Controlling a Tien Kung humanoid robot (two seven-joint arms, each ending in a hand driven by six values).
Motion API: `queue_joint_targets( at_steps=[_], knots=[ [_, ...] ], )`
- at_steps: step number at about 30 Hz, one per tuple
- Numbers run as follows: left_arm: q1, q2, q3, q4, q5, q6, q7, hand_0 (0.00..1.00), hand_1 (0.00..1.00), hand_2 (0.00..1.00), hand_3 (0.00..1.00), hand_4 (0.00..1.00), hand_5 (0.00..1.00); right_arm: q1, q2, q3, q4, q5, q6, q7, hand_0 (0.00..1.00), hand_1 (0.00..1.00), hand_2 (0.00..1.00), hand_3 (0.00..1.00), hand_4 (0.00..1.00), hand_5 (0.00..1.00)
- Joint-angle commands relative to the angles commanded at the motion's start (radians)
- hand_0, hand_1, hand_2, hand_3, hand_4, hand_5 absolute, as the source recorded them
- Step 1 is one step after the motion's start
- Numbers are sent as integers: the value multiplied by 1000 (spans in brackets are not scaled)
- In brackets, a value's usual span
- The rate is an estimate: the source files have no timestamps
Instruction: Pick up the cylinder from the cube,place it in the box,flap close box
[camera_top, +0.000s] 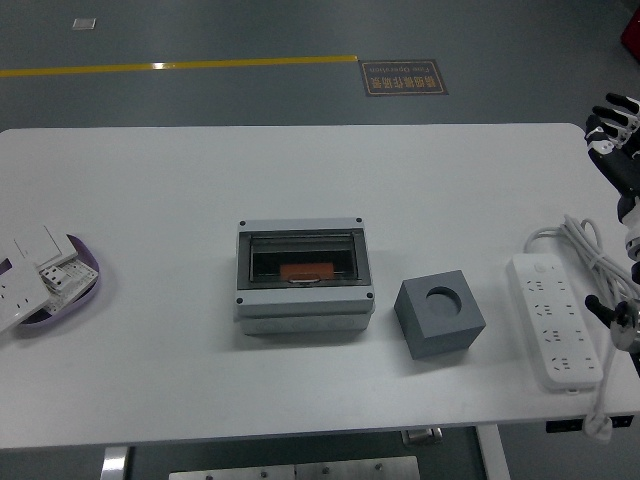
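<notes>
One grey box (304, 276) sits closed, one holed cube (439, 314) just right of it, one power strip (555, 320) farther right, and beyond that the right hand (612, 135) holds nothing, fingers spread.

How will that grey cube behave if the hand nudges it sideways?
The cube sits flat on the table on a broad base, so it would probably slide, not tip or roll. The round hole in its top looks empty, so it may be fairly light. It looks rigid and unlikely to flex.
</notes>
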Motion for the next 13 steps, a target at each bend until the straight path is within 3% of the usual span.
queue_joint_targets(
  at_steps=[13],
  knots=[
    [-4, 5, 12, 1, -14, -1, 6, 597, 622, 615, 635, 687, 212, 13, -6, -12, -12, 15, 20, 6, 621, 602, 617, 646, 609, 80]
  ],
)
